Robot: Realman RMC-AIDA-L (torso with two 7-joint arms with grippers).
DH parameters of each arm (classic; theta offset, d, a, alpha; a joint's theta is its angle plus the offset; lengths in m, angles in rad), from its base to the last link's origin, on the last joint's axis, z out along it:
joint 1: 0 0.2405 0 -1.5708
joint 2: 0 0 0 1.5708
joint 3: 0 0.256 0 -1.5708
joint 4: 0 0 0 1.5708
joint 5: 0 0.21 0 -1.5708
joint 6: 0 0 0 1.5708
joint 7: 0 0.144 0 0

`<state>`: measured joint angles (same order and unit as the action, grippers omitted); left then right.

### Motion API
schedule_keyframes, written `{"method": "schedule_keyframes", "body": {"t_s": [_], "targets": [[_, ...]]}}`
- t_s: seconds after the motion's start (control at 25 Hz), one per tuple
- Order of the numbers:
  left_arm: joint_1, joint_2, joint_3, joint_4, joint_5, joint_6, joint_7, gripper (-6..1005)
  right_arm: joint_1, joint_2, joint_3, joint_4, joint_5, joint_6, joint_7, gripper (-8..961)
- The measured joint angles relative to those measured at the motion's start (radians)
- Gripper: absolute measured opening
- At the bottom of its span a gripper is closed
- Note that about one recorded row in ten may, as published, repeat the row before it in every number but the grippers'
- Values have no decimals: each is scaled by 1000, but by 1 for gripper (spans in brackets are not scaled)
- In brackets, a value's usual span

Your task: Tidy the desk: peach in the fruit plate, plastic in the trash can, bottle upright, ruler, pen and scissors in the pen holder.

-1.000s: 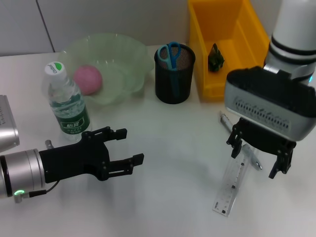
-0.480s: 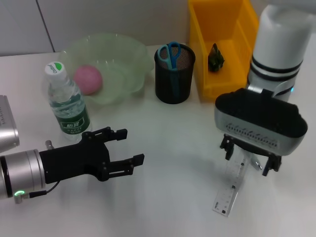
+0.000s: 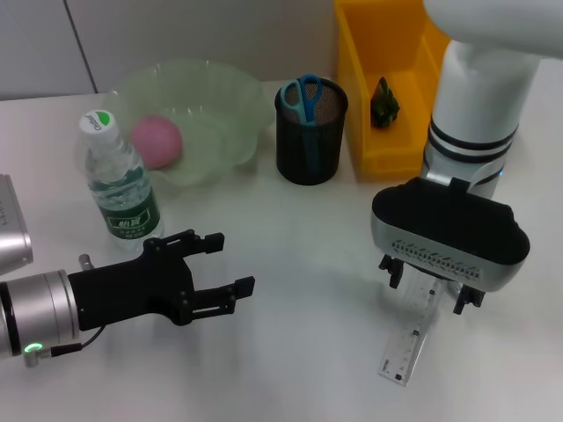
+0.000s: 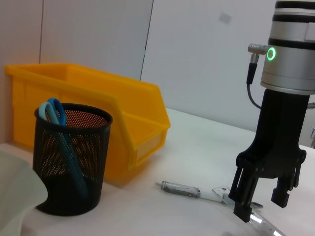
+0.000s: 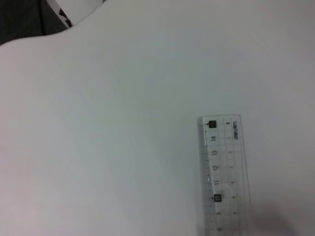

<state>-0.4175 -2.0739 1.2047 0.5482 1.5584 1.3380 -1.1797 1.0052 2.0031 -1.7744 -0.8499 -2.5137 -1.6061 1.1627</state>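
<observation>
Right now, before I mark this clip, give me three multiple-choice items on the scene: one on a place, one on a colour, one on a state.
1. Where are the scissors?
A. In the black mesh pen holder
B. In the yellow bin
C. Flat on the desk

2. What colour is the cap of the water bottle?
A. Red
B. Green and white
C. Black

3. How do the jaws of the right gripper stand?
A. Shut on the pen
B. Shut on nothing
C. Open, over the ruler

Answers:
1. A: the blue handles stick out above the holder's rim in the head view and the left wrist view.
2. B: the cap shows a green patch on white.
3. C: the left wrist view shows a gap between the two fingers, with the ruler lying flat on the desk beneath.
</observation>
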Motion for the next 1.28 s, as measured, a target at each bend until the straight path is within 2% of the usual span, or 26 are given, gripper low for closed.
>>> {"method": "schedule_keyframes", "body": {"t_s": [0.68,1.28], "targets": [[4,0,1,-4,0,-2,0,814,7,12,-55,44,3,79,12,818],[5,0,-1,-4,0,-1,0,815,-12,13,-69,24,-8,98,61,818]]}}
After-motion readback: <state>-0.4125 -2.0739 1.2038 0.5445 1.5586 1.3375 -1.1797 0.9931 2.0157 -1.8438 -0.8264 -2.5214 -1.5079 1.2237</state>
